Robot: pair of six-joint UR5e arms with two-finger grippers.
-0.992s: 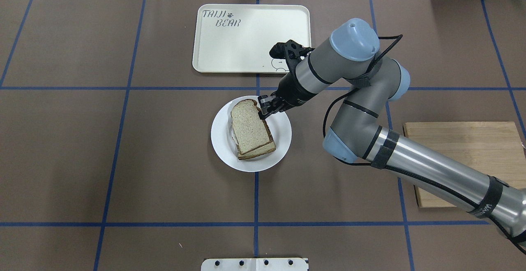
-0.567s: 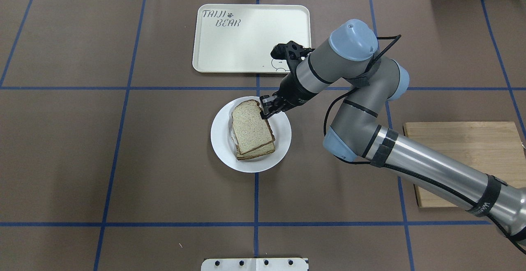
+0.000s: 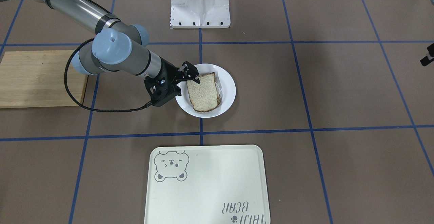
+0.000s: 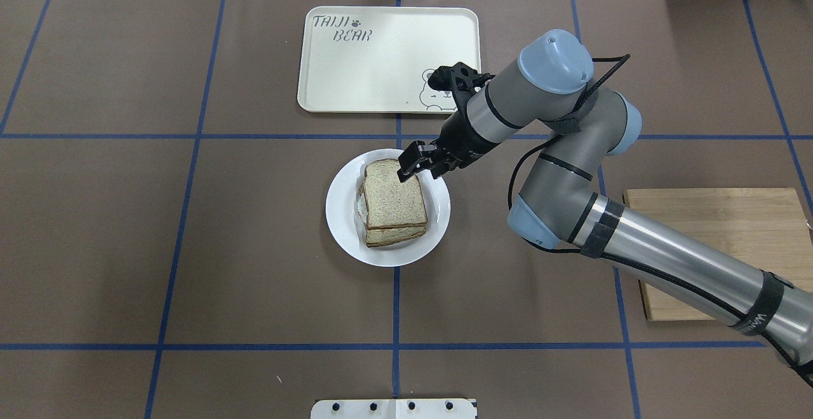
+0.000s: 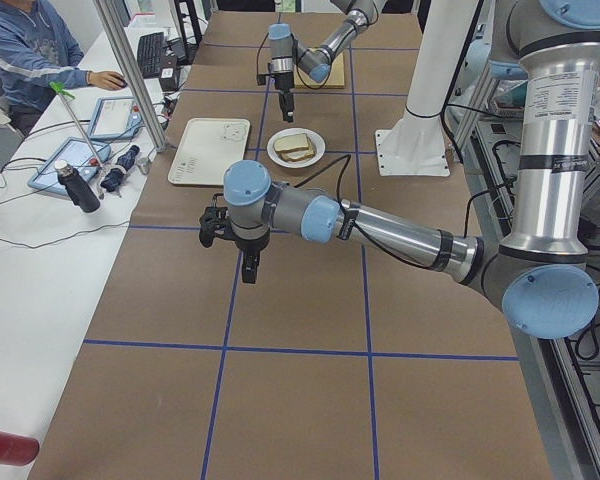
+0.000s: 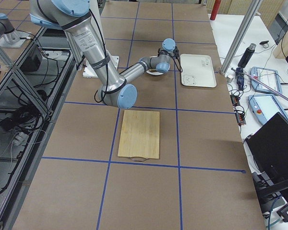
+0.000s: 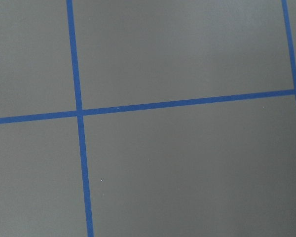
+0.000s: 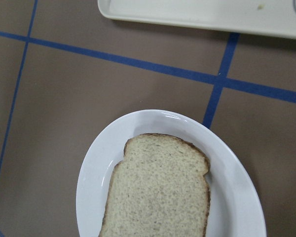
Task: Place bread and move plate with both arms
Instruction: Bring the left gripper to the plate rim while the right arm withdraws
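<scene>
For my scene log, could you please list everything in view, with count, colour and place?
bread: one, pale brown, atop the lower slice
lower bread slice: one, same, underneath
plate: one, white, table centre
tray: one, cream, beyond the plate
cutting board: one, wooden, robot's right
mounting base: one, white, robot's edge
right end effector: one, black, open over bread's corner
left end effector: one, black, above the table

Bread (image 4: 395, 202) now flat, right pincer (image 4: 411, 166) open, still over the bread's corner.

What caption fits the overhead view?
Right gripper above the bread on the white plate, bear tray beyond.
</scene>
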